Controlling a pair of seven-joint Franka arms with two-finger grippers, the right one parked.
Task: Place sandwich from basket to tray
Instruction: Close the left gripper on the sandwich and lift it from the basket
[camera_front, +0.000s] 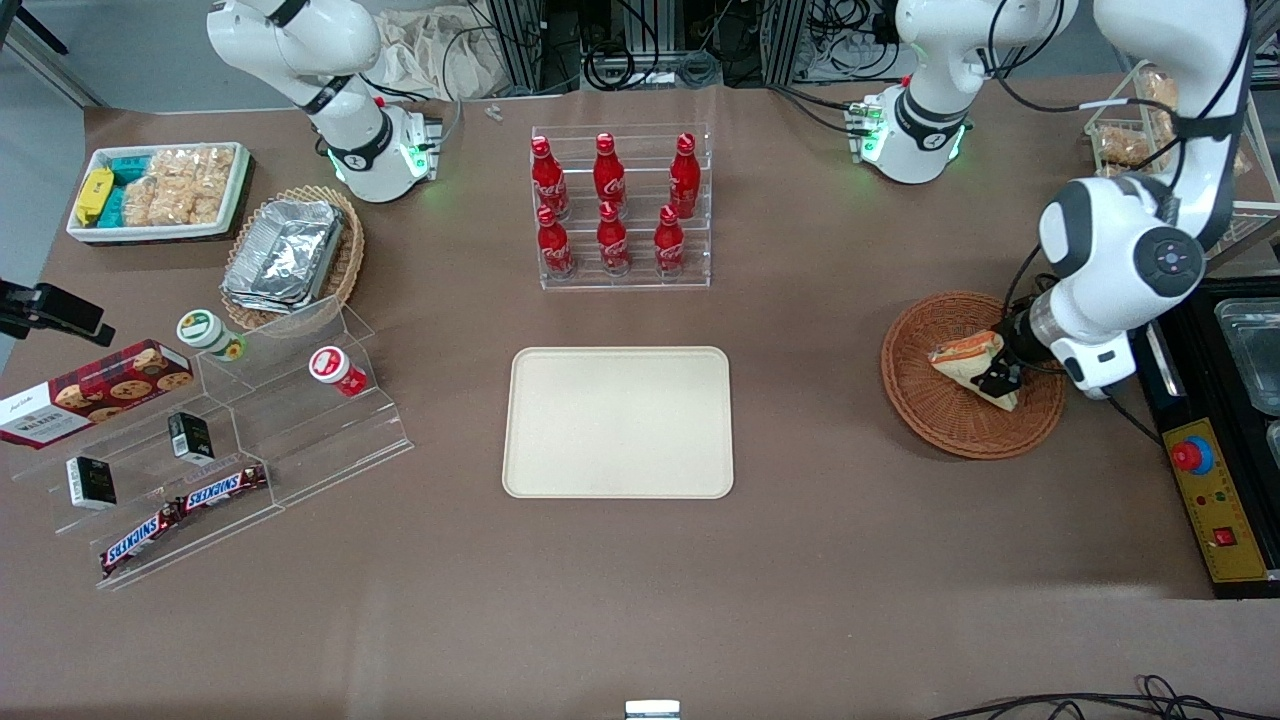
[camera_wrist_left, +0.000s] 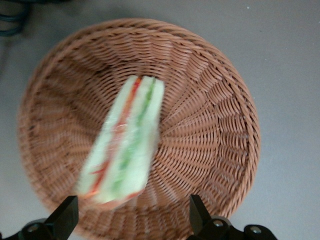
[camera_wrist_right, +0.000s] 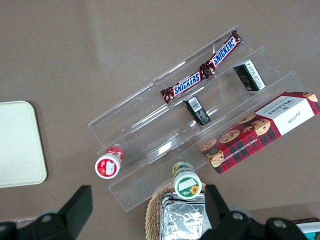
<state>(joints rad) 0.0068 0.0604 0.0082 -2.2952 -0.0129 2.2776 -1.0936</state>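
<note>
Left gripper (camera_wrist_left: 132, 217) hangs over the round reddish-brown wicker basket (camera_front: 915, 400), fingers (camera_wrist_left: 65, 215) spread around the clear-wrapped triangular wedge sandwich (camera_wrist_left: 125, 145) lying inside; slick wrap could easily slip when they close.

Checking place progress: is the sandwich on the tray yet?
No. The sandwich lies in the basket with the open gripper just above it, and the tray holds nothing.
</note>
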